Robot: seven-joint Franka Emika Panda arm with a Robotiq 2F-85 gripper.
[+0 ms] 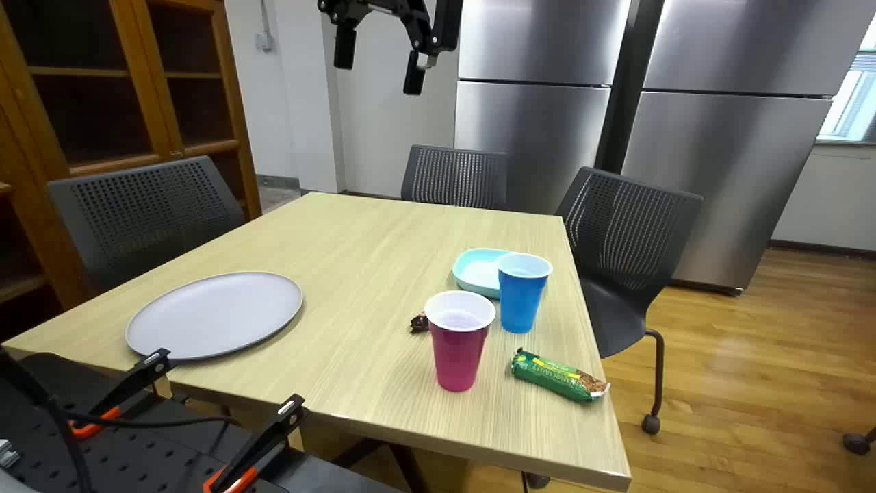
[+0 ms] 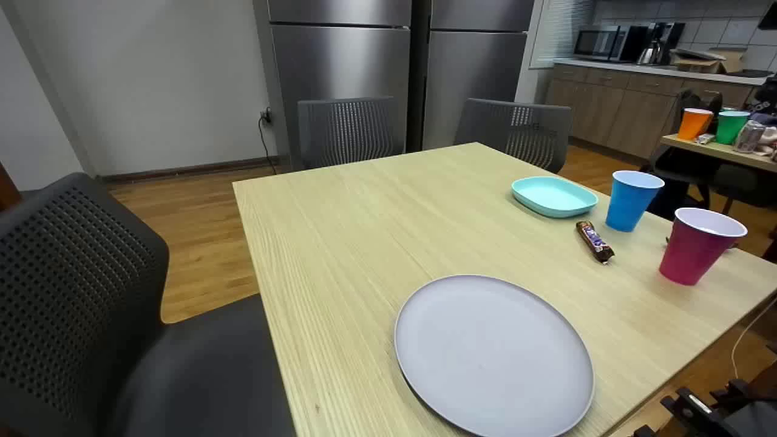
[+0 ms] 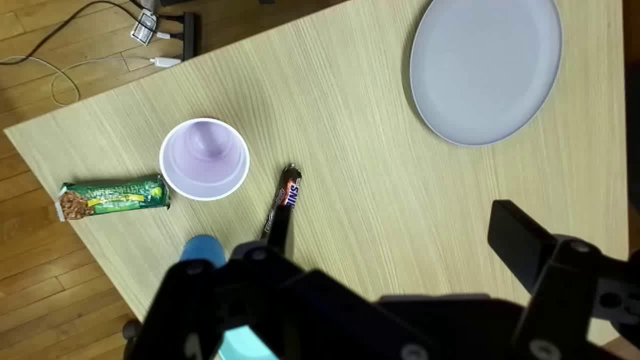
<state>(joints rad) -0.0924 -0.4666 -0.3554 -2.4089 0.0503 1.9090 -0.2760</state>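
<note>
Nearest the lens in the wrist view is my gripper point(image 3: 392, 215), spread wide, holding nothing; one finger hides part of the chocolate bar point(image 3: 289, 191). In an exterior view it hangs well above the table point(image 1: 369, 253), so any lowering wants patience. In an exterior view the bar lies near the blue cup point(image 2: 630, 203); I'd square up across the bar, clear of that rim.

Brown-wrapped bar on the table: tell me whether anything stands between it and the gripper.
Nothing visible does. The open gripper hangs empty above the table; the brown-wrapped bar lies on it with nothing on top. The magenta cup stands beside the bar, apart.
</note>
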